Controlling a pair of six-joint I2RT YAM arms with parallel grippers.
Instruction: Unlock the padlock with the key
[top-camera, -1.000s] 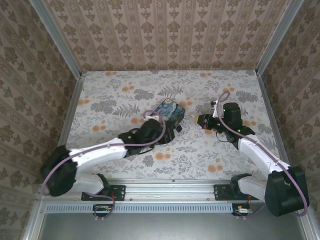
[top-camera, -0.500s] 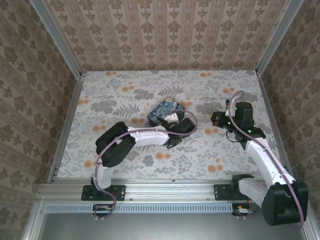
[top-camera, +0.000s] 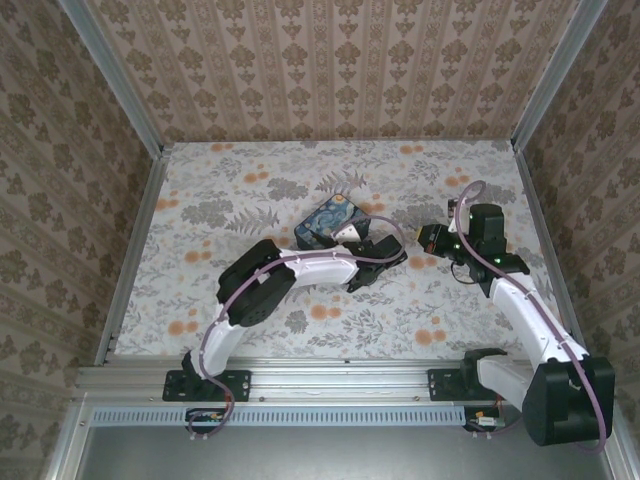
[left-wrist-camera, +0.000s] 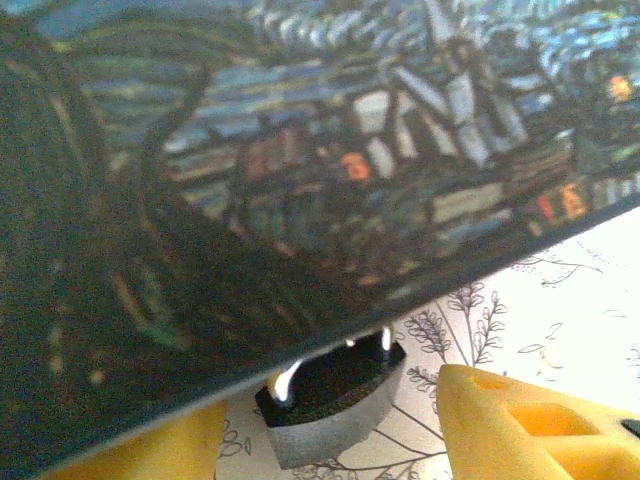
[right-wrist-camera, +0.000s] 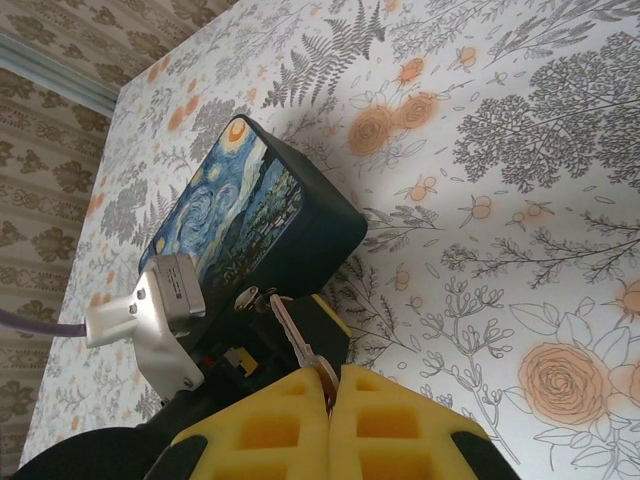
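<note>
Key (right-wrist-camera: 293, 338): pinched by its bow between the yellow pads (right-wrist-camera: 400, 420) of the right gripper (right-wrist-camera: 333, 392); silver blade sticking out past the tips, aimed towards the near corner of the box.
Right gripper: closed tight on the key, no gap between the pads apart from the key itself; seen from above, just right of the left gripper and apart from it.
Padlock (left-wrist-camera: 330, 412): small grey body, dark on top, two bright metal legs rising from it; tucked right under the lower edge of the box, on the table; link to the box hidden.
Left gripper (top-camera: 391, 252): jaws partly open, one yellow finger (left-wrist-camera: 525, 425) on each side of the padlock, a gap on both sides — nothing gripped.
Box (top-camera: 333, 222): dark and flat, lid printed with a swirling night-sky painting; near the middle of the table, just beyond the left gripper.
Table (top-camera: 230, 190): floral cloth — grey leaves, orange blooms.
Left arm: stretched across from the near left, low over the table, wrist beside the box.
</note>
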